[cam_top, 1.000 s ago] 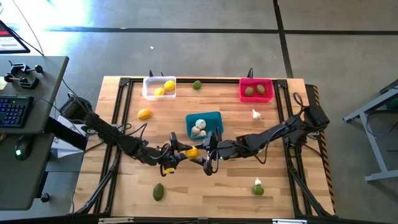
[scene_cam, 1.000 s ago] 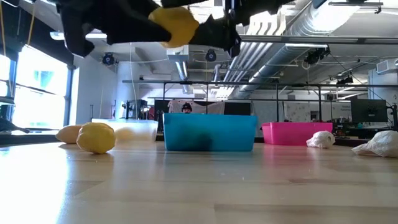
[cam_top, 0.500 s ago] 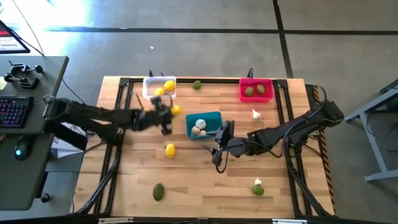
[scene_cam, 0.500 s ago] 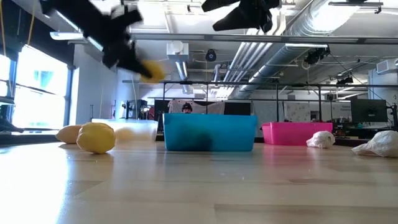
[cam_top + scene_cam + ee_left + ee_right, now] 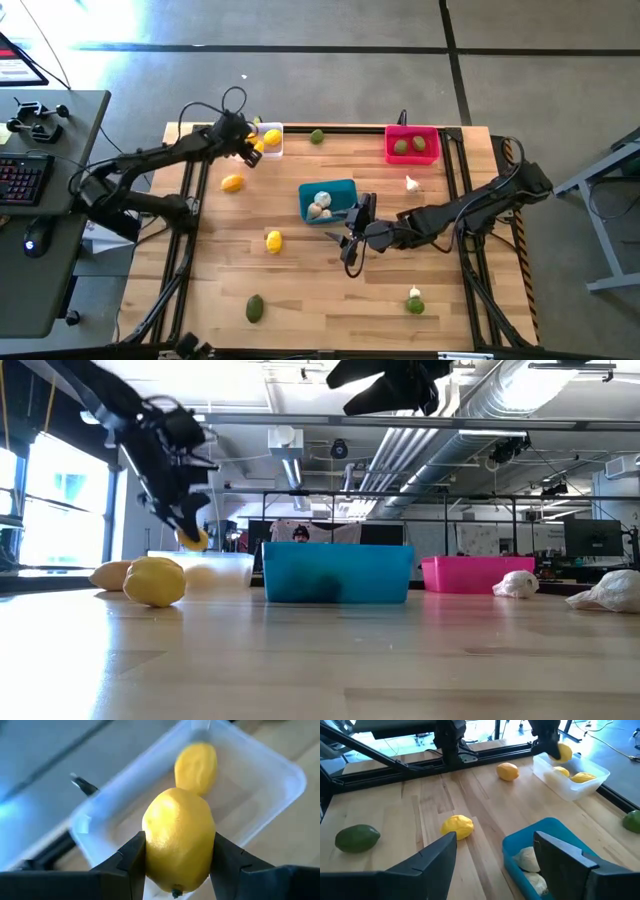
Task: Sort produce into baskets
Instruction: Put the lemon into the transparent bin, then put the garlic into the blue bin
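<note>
While hovering over the white basket (image 5: 256,141) at the tabletop's far-left corner, left tool (image 5: 175,870) clamped on a lemon (image 5: 179,840), not dropped yet. Already sorted: lemons in white, garlic in the teal basket (image 5: 328,200), green fruits in the pink basket (image 5: 412,144). Still loose: two lemons, three green fruits, two garlic bulbs. Right tool (image 5: 352,228) spread apart, empty, beside teal. Roughly halfway, probably.

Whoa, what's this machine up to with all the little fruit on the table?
It is sorting toy produce into bins. The left gripper holds a lemon over the white bin, which already has lemons in it. The right gripper hangs open and empty beside the blue bin of garlic.
</note>
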`<state>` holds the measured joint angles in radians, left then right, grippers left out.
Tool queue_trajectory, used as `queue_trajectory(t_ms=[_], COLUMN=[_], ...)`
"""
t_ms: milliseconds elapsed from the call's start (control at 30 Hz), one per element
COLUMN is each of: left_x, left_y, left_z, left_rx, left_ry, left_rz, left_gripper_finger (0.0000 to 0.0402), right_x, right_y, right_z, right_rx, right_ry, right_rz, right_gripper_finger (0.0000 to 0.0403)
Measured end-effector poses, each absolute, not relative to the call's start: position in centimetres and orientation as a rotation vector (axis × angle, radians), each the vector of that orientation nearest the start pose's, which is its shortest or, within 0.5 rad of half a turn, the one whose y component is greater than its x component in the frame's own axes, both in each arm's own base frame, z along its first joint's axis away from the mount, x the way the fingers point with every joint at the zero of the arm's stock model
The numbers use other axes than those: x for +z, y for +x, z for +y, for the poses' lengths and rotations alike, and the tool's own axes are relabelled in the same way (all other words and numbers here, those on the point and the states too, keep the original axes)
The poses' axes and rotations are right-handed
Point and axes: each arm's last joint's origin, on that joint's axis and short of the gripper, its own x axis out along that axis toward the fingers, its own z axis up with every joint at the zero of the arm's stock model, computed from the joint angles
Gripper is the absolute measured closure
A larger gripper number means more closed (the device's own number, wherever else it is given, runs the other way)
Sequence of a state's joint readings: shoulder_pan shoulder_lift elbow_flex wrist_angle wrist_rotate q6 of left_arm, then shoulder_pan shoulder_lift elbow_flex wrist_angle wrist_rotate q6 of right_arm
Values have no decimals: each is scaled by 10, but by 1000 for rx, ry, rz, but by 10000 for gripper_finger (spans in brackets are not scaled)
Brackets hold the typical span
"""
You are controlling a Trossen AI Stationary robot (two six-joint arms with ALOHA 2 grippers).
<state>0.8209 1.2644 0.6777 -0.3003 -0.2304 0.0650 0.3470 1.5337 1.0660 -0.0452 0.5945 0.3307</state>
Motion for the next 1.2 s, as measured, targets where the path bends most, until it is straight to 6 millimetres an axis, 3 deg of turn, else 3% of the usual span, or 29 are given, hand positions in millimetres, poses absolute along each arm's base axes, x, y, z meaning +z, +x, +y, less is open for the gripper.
queue_trajectory(t_ms=[100, 233, 433, 633, 833, 1000, 1200], left_x=[183, 177, 183, 192, 212, 229, 236], left_y=[154, 154, 155, 152, 147, 148, 152], left_z=[191, 198, 198, 196, 189, 167, 127], left_rx=[918, 931, 962, 999, 1021, 916, 743], left_ry=[-266, -257, -226, -193, -160, -116, -53], left_rz=[937, 951, 907, 882, 803, 648, 396], left_gripper_finger=[256, 216, 158, 143, 164, 215, 305], right_x=[265, 263, 262, 262, 261, 257, 248], right_y=[321, 320, 319, 319, 319, 314, 303], right_z=[99, 98, 98, 98, 98, 98, 98], right_rx=[-312, -313, -313, -313, -314, -404, -569], right_ry=[75, 58, 43, 44, 39, -45, -89], right_rz=[419, 442, 455, 455, 463, 498, 535], right_gripper_finger=[151, 151, 151, 151, 151, 156, 228])
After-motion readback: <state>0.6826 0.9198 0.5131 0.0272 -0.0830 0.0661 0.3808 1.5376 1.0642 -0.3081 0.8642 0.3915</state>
